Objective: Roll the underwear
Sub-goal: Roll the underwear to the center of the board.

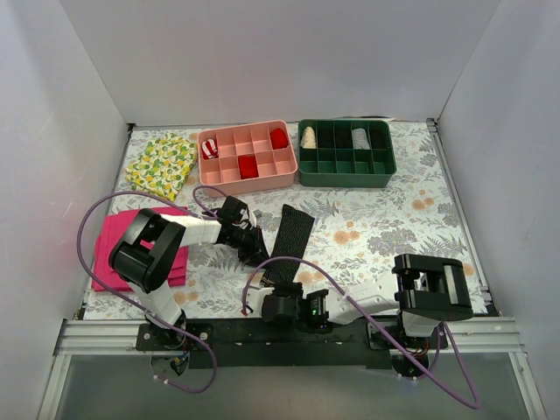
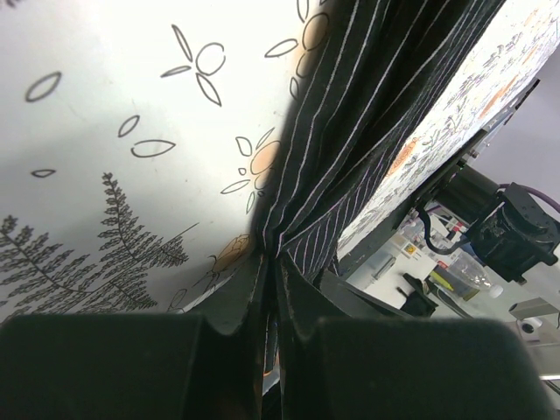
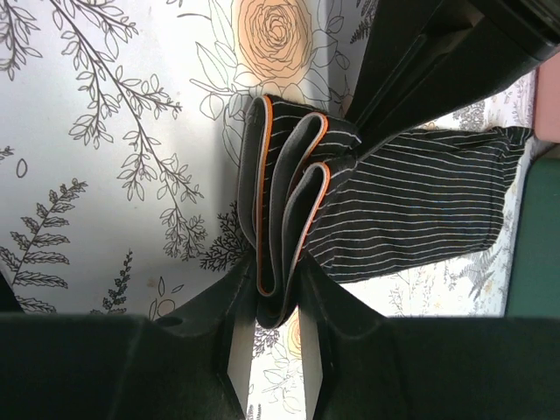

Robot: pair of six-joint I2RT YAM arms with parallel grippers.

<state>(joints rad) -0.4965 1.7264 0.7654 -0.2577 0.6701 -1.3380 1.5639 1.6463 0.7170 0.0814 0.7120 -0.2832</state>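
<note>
Spotting the underwear (image 1: pixel 291 241) mid-table on the floral tablecloth (image 1: pixel 394 227), black with thin white pinstripes and an orange hem (clearest from the right wrist). Laid out as a long strip, running from the near edge toward the green tray (image 1: pixel 346 153), leaning slightly right at the far end. Clamping its bunched near end: the right gripper (image 3: pixel 278 297), closed on the pleats. Pinching its left edge: the left gripper (image 2: pixel 269 289), tight on the fabric. Small stickers (image 2: pixel 455 282) on the rig, too blurred to read.
</note>
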